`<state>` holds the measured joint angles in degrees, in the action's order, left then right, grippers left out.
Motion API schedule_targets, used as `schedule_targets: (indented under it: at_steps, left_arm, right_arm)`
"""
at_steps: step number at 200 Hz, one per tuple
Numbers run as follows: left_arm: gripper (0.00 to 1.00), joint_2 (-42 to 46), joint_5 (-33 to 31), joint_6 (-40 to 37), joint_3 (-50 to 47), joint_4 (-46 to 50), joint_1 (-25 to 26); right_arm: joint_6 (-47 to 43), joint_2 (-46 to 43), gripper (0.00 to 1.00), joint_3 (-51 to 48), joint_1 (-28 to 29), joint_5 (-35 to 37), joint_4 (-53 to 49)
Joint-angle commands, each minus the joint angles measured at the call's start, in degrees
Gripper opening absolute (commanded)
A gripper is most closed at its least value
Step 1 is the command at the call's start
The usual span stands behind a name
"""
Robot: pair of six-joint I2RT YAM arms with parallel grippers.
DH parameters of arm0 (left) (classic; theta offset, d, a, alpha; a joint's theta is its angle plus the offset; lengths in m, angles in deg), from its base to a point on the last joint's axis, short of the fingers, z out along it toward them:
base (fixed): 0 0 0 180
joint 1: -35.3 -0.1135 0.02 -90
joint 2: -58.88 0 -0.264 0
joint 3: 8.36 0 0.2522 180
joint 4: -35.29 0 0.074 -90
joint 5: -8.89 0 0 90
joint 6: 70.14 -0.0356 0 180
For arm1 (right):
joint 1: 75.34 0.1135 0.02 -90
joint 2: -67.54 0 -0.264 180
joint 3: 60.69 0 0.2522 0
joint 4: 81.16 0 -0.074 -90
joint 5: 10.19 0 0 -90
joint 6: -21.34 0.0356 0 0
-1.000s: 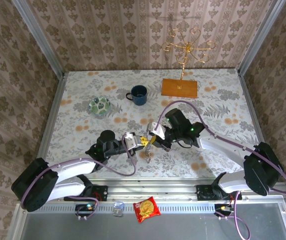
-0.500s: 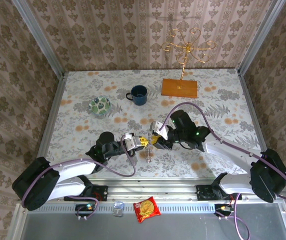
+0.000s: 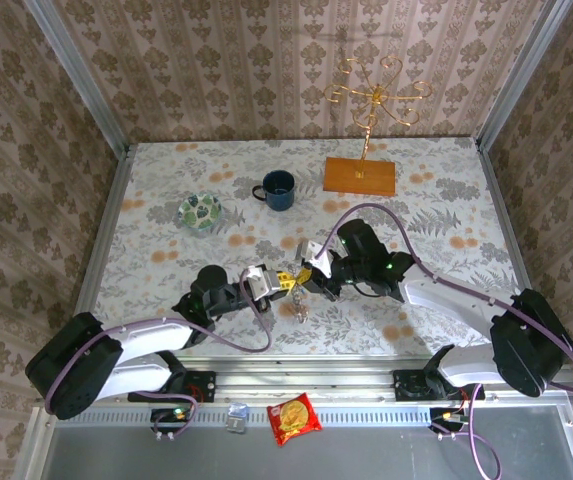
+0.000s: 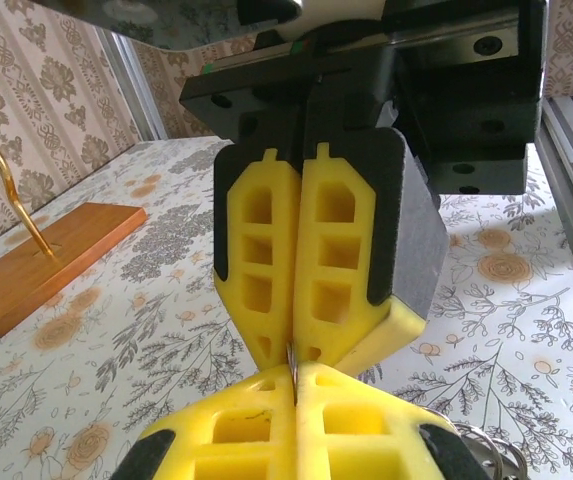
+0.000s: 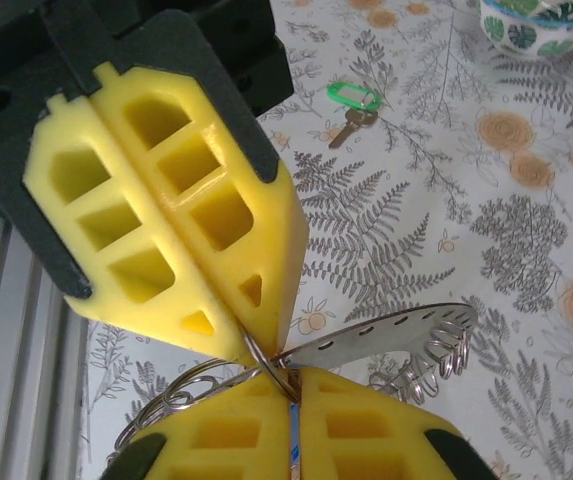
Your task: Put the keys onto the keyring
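Against the picture of half a second ago, the right gripper (image 3: pixel 302 277) is carried a little to the left, and its wrist and forearm are swung back with it, close to where they are seen a second ago. The cable loop over that arm is pulled in accordingly. The left gripper (image 3: pixel 280 281) is held still, so the spot where the two sets of fingertips meet is kept about in place. The keyring (image 3: pixel 299 303) below them is hung shorter and shifted slightly right.
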<state>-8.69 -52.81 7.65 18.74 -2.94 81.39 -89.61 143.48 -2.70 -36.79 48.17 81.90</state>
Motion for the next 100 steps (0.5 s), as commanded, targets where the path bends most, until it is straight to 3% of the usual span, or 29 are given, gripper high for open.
schedule_targets:
  at_steps: [1,12,23,33,100]
  left_arm:
    - [0.0,-0.2,0.87,1.74,-0.42,-3.8,0.45]
    - [0.0,0.06,0.5,1.75,-0.42,-2.87,0.5]
    - [0.1,0.57,0.12,1.61,-0.34,-1.42,0.47]
    - [0.13,1.09,0.01,1.28,-0.19,0.33,0.5]
    - [0.14,3.85,0.27,-3.34,3.39,13.28,0.5]
  right_arm:
    - [-0.2,0.01,0.0,0.21,0.21,-1.04,2.3]
    - [-1.11,-0.31,0.0,0.89,0.19,-0.72,0.96]
    - [-2.41,-0.47,0.0,1.76,0.21,-0.3,-1.14]
    - [-3.85,-0.39,0.0,2.97,0.29,0.29,-3.54]
    - [-11.89,1.47,0.0,10.63,2.73,4.57,-17.9]
